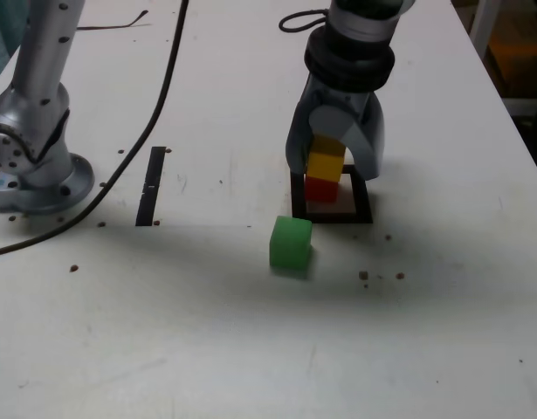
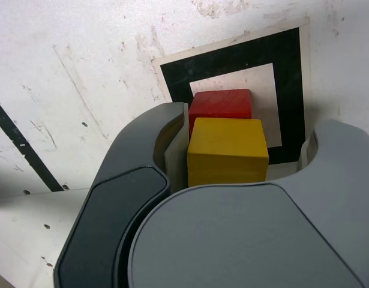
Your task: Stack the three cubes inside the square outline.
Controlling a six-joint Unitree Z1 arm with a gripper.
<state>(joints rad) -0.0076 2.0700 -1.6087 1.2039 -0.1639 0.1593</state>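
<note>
On the white table (image 1: 251, 349) we see a black cable (image 1: 168, 78) and a narrow black strip (image 1: 151, 186), well clear of our hand (image 1: 335, 161). The hand's jaws stand apart around the yellow cube (image 2: 227, 151), one side clearly clear of it, which sits atop the red cube (image 2: 220, 103) inside the square outline (image 2: 232, 54). The green cube (image 1: 291, 243) rests on the table just in front of the outline.

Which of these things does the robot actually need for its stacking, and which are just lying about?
Needed: yellow cube on red cube, green cube, square outline, gripper.

Lying about: black strip, cable, crumbs.

Red cube (image 1: 320, 188) partly behind yellow cube
</note>
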